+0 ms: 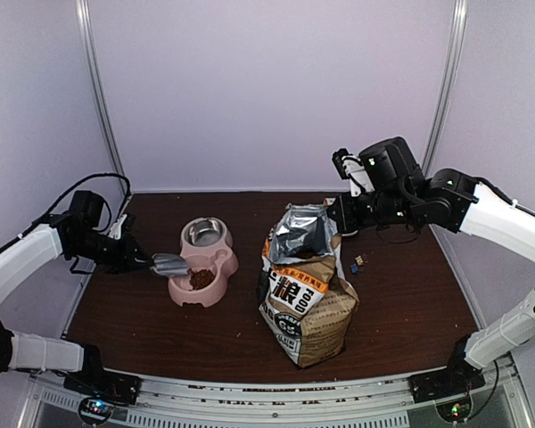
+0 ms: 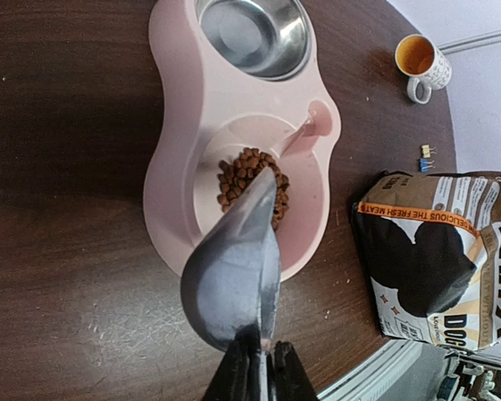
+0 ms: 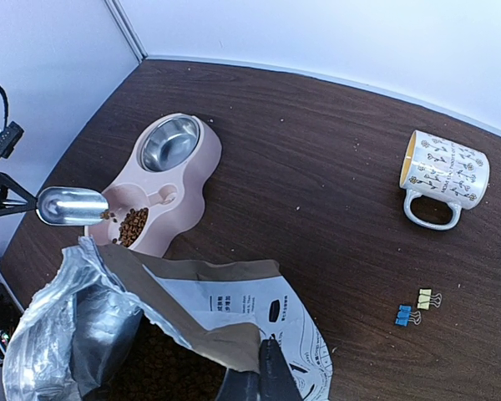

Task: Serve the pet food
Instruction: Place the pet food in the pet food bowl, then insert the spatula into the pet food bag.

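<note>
Dark desk lies bare from the pink double bowl to the near and left edges, and the bag stands just right of the bowl. Reaching low from the bowl's left, the left claw pinches a silver scoop tipped over the pet food in the bowl's near well. The right claw is pressed together on the bag's top edge.

1. l arm: comes in from the left edge, forearm low & near level, pointing right.
2. l gripper: jaws nearly closed, clamped on the scoop handle.
3. r arm: elbow bent at the right edge, forearm reaching leftward, wrist held high.
4. r gripper: jaws closed tight, pinching the top edge of the bag.
</note>
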`<state>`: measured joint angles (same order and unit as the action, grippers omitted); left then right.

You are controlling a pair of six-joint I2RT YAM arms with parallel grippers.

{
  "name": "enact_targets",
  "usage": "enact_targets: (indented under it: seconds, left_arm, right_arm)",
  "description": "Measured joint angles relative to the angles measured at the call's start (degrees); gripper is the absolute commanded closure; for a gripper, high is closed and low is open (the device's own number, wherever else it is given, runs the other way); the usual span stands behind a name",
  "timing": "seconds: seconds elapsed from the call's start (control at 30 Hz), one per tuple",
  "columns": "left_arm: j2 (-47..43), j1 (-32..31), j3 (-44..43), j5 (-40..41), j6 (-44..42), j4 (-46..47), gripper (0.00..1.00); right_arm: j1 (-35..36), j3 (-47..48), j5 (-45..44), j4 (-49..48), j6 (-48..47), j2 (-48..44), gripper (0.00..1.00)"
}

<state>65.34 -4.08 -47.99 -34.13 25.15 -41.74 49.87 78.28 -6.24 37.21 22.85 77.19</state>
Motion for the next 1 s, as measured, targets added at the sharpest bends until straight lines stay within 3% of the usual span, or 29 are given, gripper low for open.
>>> enact_targets:
  seconds: [0.43,0.7,1.0]
  left_arm:
    - [1.7,-4.6,-3.6,6.8,-2.4,-4.1,1.00]
    - [1.8,-5.0,-5.3,7.4,-2.8,-5.3,1.00]
    - [-1.4,-5.2,-13.2,6.9,-2.8,-6.6,1.00]
  right_arm:
    - [0.0,0.0,0.0,0.0,-0.1,0.0,1.00]
    - [0.0,0.0,0.0,0.0,-0.2,0.0,1.00]
    - [0.0,0.1,0.0,0.1,-0.5,0.0,1.00]
